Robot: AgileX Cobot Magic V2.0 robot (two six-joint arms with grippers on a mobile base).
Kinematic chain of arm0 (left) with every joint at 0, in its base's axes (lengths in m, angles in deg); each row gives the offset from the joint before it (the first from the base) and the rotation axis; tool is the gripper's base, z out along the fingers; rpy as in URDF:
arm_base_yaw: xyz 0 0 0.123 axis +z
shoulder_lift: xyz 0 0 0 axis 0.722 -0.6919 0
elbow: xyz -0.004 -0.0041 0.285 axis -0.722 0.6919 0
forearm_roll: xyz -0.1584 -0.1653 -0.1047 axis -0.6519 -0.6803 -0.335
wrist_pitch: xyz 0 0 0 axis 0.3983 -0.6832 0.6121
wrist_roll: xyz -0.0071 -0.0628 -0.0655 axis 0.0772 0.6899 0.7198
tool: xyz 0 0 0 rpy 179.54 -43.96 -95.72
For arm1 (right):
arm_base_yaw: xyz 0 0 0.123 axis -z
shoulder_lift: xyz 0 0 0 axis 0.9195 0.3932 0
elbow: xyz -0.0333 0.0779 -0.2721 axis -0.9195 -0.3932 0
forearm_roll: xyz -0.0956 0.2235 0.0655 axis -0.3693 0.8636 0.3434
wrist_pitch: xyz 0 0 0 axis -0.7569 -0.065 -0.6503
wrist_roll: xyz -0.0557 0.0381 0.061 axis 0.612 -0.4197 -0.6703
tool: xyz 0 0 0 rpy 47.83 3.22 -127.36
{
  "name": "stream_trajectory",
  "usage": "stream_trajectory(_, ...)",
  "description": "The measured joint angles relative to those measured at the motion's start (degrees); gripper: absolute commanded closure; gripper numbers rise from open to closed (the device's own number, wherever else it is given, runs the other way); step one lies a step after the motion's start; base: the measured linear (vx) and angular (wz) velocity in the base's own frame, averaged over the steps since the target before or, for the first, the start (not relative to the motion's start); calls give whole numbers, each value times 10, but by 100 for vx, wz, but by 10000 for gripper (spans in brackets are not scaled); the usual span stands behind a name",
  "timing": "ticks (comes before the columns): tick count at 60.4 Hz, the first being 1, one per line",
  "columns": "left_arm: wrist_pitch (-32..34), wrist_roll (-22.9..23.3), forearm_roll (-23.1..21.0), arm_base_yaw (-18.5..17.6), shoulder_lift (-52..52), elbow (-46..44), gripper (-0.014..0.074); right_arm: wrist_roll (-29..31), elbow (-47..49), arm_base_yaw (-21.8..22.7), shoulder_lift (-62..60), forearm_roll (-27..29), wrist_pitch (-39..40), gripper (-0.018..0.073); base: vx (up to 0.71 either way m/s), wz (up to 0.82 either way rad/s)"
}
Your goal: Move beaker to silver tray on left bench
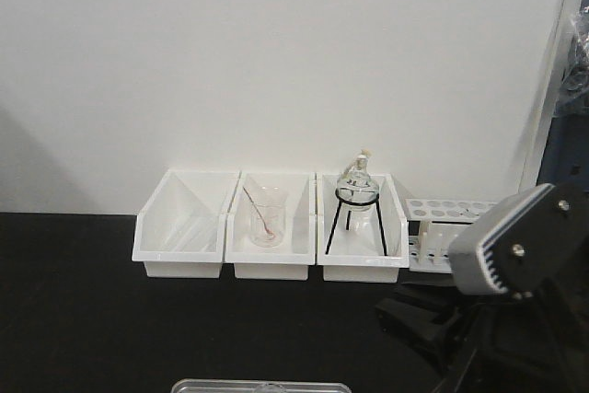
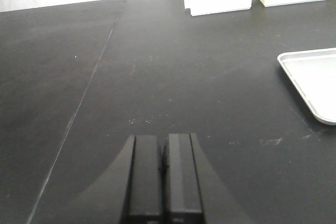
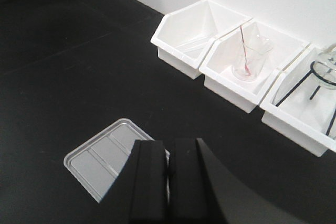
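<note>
The silver tray [image 3: 100,156] lies flat on the black worktop of the left bench [image 1: 74,301]. Only its far rim [image 1: 262,386] shows at the bottom edge of the front view, and one corner [image 2: 315,82] shows in the left wrist view. The parts of it I can see are bare. The beaker is clearly in view in the middle bin. My right gripper [image 3: 169,150] hovers shut to the right of the tray, hiding its right end in the right wrist view, with nothing between its fingers. My left gripper [image 2: 164,145] is shut and empty above bare worktop, left of the tray.
Three white bins [image 1: 184,227] stand in a row against the white wall. The middle one holds a glass beaker with a thin rod [image 1: 267,216], the right one a flask on a black tripod [image 1: 357,195]. A test-tube rack [image 1: 442,227] sits further right, behind my right arm [image 1: 515,255].
</note>
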Motion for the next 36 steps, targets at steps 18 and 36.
stream_trajectory(18, 0, 0, 0, 0, 0, 0, 595, 0, 0, 0, -23, 0, -7, 547, 0, 0)
stream_trajectory(36, 0, 0, 0, 0, 0, 0, 595, 0, -1, 0, -23, 0, -8, 547, 0, 0)
